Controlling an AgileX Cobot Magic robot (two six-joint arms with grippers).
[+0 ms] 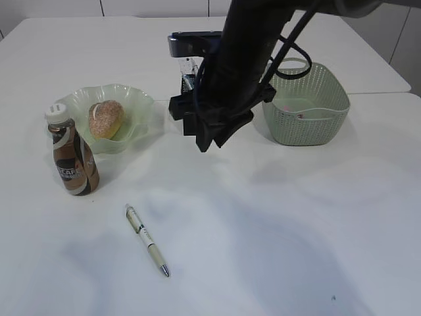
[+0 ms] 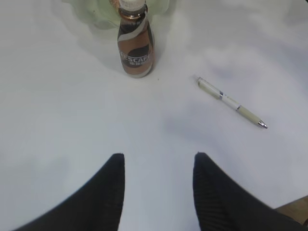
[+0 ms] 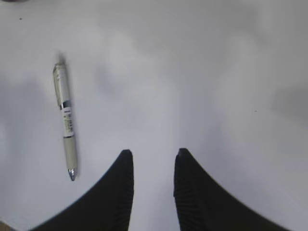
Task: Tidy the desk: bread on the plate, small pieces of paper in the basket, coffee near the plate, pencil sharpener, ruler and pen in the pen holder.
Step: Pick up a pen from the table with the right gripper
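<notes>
Status: bread [image 1: 106,119] rests on the plate [image 1: 135,99]; coffee bottle [image 1: 74,153] stands upright just beside the plate, at its 7 o'clock; both steps judged complete. Basket [image 1: 327,92] holds something pale, contents unclear; pen holder [image 1: 191,49] largely hidden behind the arm, so sharpener and ruler cannot be confirmed. Pen [image 1: 147,239] lies flat on the table [image 1: 296,230], at 5 o'clock from the bottle; judged outstanding. Left gripper [image 2: 159,161] and right gripper [image 3: 153,156]: jaws parted, holding nothing.

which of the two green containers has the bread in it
The wavy-rimmed green plate left of the arm, behind the coffee bottle, holds the bread. The green basket doesn't.
</notes>
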